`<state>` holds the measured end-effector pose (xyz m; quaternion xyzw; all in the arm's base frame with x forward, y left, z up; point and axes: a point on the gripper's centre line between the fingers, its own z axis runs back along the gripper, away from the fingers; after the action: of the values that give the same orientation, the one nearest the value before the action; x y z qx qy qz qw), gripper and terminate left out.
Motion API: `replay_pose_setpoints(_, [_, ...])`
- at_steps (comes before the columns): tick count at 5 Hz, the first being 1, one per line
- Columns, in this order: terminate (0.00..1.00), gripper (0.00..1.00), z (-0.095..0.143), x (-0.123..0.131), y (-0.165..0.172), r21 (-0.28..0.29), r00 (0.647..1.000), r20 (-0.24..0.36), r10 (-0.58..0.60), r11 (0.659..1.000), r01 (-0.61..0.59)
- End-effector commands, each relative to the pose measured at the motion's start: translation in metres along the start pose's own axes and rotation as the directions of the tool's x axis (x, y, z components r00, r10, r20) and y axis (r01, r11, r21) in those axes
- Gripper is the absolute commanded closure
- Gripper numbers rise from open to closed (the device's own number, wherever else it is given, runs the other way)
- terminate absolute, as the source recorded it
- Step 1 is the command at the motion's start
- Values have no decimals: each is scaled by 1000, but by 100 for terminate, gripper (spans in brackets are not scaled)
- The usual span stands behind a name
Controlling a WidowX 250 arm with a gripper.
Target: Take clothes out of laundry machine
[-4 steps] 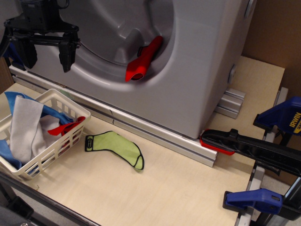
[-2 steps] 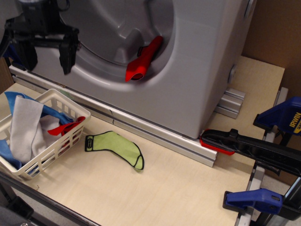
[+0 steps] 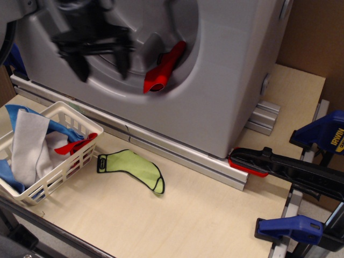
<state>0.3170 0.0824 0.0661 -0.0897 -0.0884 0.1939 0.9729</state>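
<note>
The red clothes (image 3: 163, 68) piece lies draped over the lower right lip of the round drum opening of the grey laundry machine (image 3: 226, 80), its upper end inside the recess and its lower end hanging out over the rim. The machine stands along the back edge of the pale wooden surface (image 3: 193, 215), on aluminium rails.

The claw (image 3: 99, 62) is in front of the drum opening, to the left of the red piece and apart from it. It is blurred, but its two dark fingers (image 3: 122, 60) point downward with a clear gap between them, so it stands spread and grips nothing. Nothing touches either finger as far as the blur lets one tell.

At the front left corner of the surface sits a white lattice basket (image 3: 64, 166) holding a white cloth (image 3: 29, 142), a blue cloth (image 3: 11, 172) and a bit of red fabric (image 3: 78, 144) over its right rim. Just right of the basket, a lime-green sock (image 3: 131, 166) with black trim lies flat on the surface. Along the right edge are blue-handled clamps (image 3: 322, 131), and a black and red clamp bar (image 3: 279, 164) touches the machine's front right corner.
</note>
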Motion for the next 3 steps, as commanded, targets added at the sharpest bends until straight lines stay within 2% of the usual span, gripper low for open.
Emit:
replay_pose_setpoints(1, [0,0,23,22,-45,-232,978,204,48,973,1])
replay_pose_setpoints(2, [0,0,27,26,-52,-257,964,258,71,966,-2])
replay_pose_setpoints(3, [0,0,15,30,-54,-265,972,226,68,964,-6])
